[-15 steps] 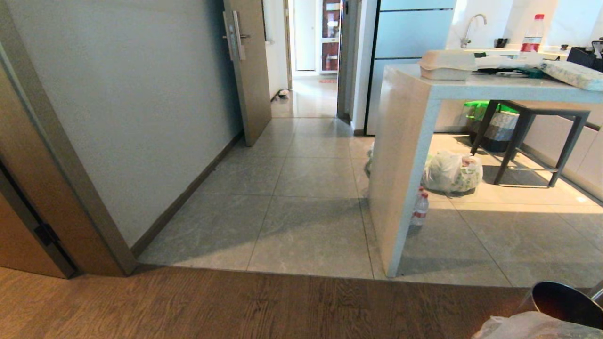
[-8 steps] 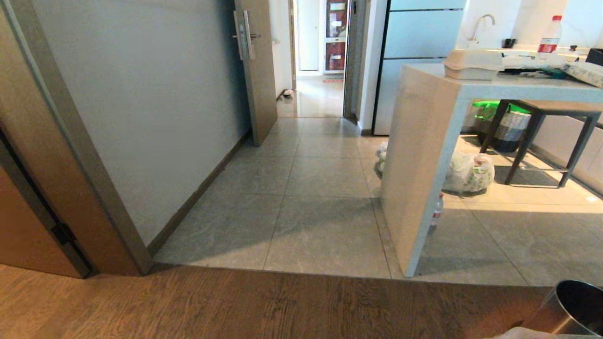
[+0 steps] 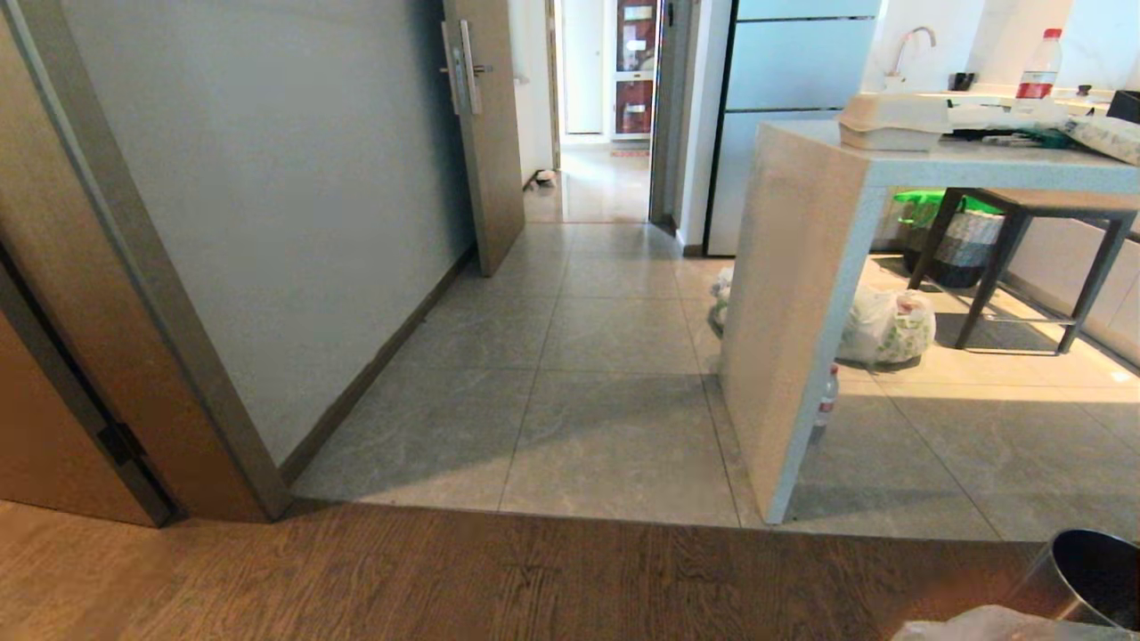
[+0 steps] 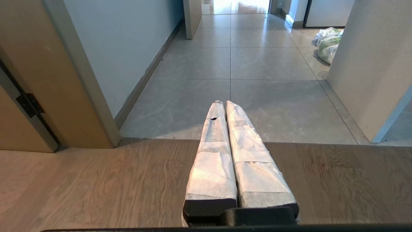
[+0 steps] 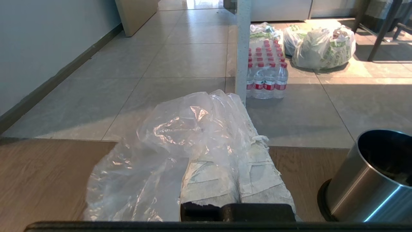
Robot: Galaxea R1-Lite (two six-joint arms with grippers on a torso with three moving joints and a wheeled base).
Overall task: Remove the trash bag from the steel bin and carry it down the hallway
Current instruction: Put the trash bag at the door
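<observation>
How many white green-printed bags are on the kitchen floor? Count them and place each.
2 for certain: the larger bag under the counter, the smaller bag behind the water-bottle pack. A third may be hidden between them.

The left gripper point(image 4: 226, 104) points forward with its wrapped fingers point(image 4: 214, 151) pressed together (empty), while the right gripper point(image 5: 236, 154) is clamped closed.

You find no readable text here. The small water bottles point(image 5: 267, 75) packed beside the counter's side panel point(image 5: 242, 48) carry red-and-white labels, but their print is too small to read. The tall bottle point(image 3: 1038, 64) on the far worktop has a red label, also illegible. The white bags point(image 5: 322, 46) show green print you cannot make out
</observation>
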